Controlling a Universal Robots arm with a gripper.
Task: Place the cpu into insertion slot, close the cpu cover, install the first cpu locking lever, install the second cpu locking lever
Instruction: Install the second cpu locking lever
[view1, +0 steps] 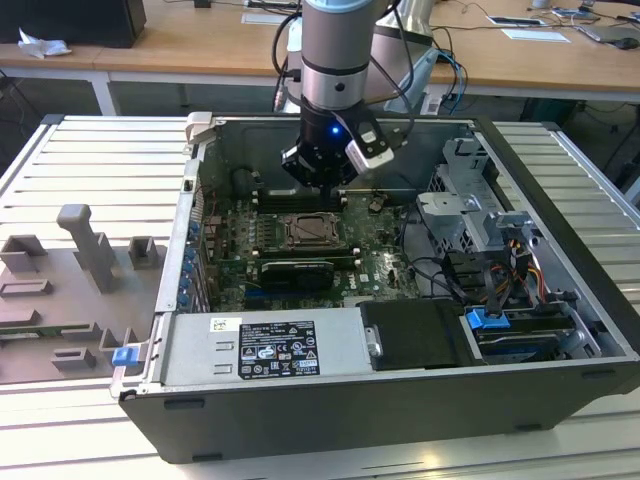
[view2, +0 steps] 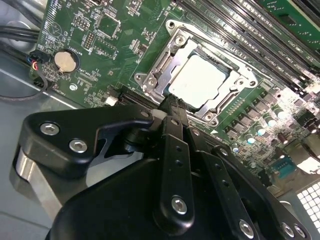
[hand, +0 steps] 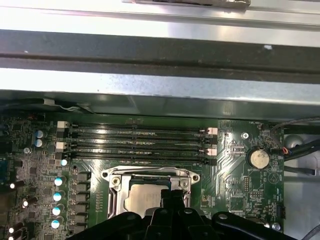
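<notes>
Closed, my black gripper (view2: 172, 102) hovered over the pale silver square cpu (view2: 200, 82), already seated under the silvery frame cpu cover (view2: 162, 65); levers remained.

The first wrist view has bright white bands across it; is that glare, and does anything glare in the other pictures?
Yes: in the first wrist view the case wall reflects light in washed-out bands. In the second wrist view the cpu shines pale. In the exterior view a blue light glows on the gripper.
</notes>
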